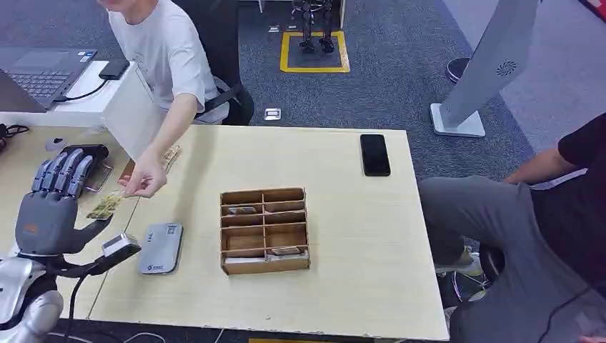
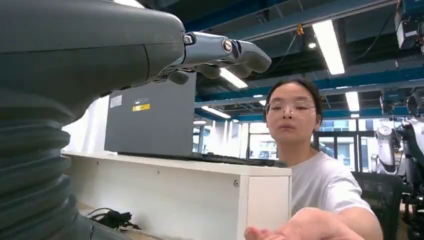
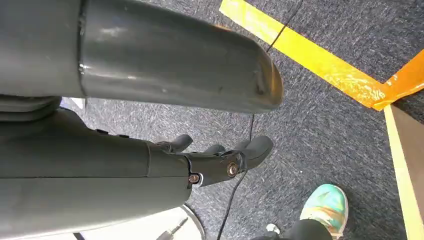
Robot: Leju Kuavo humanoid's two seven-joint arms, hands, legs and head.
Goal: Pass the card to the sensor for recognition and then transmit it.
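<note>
You are working over a wide wooden counter, with a divided wooden box sitting at its middle, a grey sensor lying just beside the box toward your left, and a black phone resting near the far edge. Your left hand is hovering with fingers spread and nothing in it, while a person's hand is holding out what looks like the card close to its fingertips. Close the thumb and fingers on the card's edge, gripping firmly enough that it carries flat to the sensor. The right wrist view is showing your right hand hanging over the floor, fingers loosely curled and holding nothing.
</note>
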